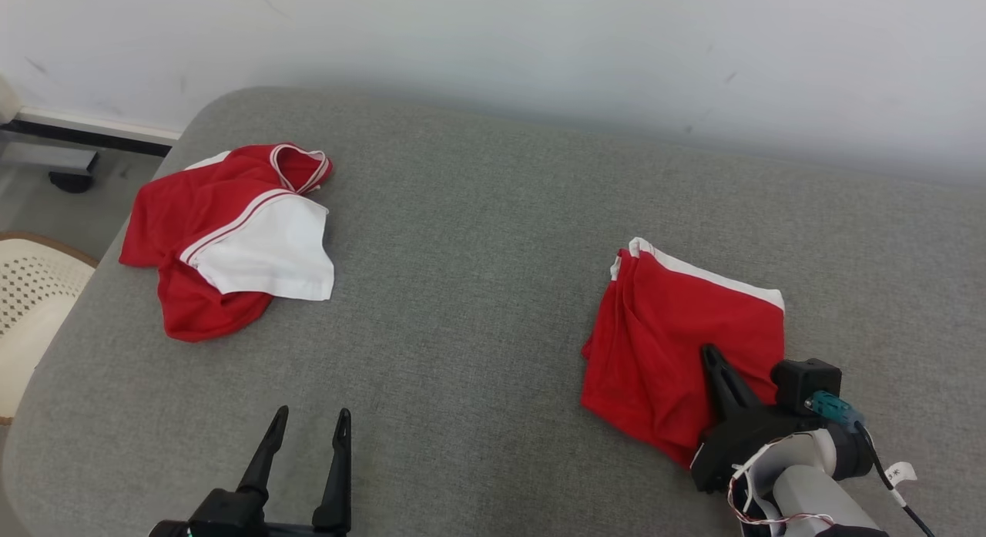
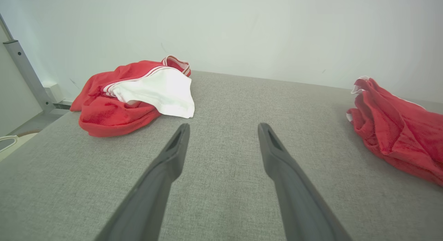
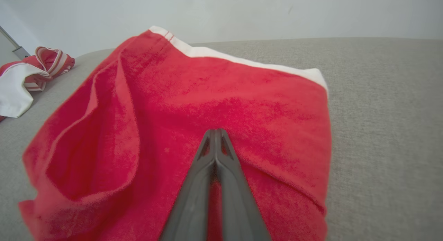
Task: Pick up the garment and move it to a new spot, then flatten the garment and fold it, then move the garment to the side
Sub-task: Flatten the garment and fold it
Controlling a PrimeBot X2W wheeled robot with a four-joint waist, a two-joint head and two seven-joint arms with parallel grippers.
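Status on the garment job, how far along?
Done, apparently: red garment with white trim lies in a compact layered fold. In hand: right tool shut on its near edge; left tool open, idle over the grey cushion. Left: shifting it aside. Crumpled red-and-white shirt untouched.

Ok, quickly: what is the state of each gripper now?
Left gripper: open, holding nothing.
Right gripper: closed, pinching the red shorts.

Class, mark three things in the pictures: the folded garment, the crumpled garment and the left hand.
folded garment (image 1: 678, 329): head view, its red middle.
crumpled garment (image 1: 266, 252): head view, its white panel.
left hand (image 2: 224, 127): left wrist view, midway between the fingertips.
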